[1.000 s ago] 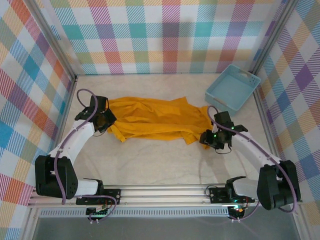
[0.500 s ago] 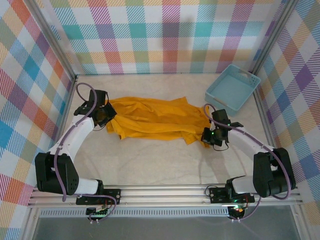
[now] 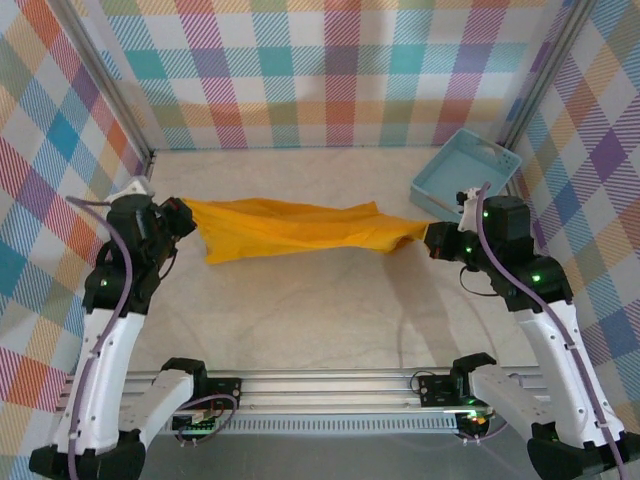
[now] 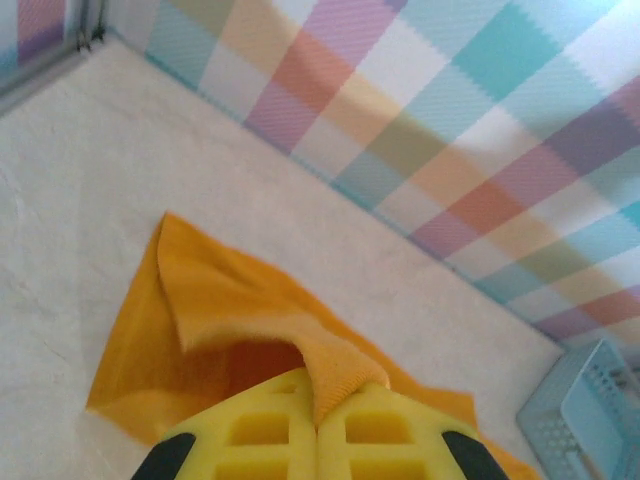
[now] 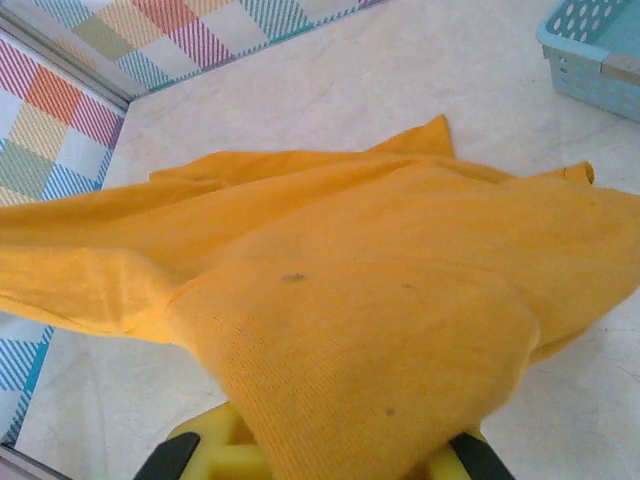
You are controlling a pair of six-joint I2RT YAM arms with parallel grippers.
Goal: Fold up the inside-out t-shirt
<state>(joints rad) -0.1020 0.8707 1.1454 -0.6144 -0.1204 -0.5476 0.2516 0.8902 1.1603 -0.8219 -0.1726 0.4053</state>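
The mustard-orange cotton t-shirt (image 3: 300,228) hangs stretched in a long band across the middle of the pale worktop (image 3: 320,310). The left jaws are clenched on its left end. The right jaws grip its right end, near the light blue plastic basket (image 3: 465,175) in the far right corner.

Right wrist view: the t-shirt (image 5: 380,330) drapes over the right gripper (image 3: 436,241), hiding most of its yellow fingers (image 5: 212,448); the light blue basket (image 5: 600,50) is cut off at the corner
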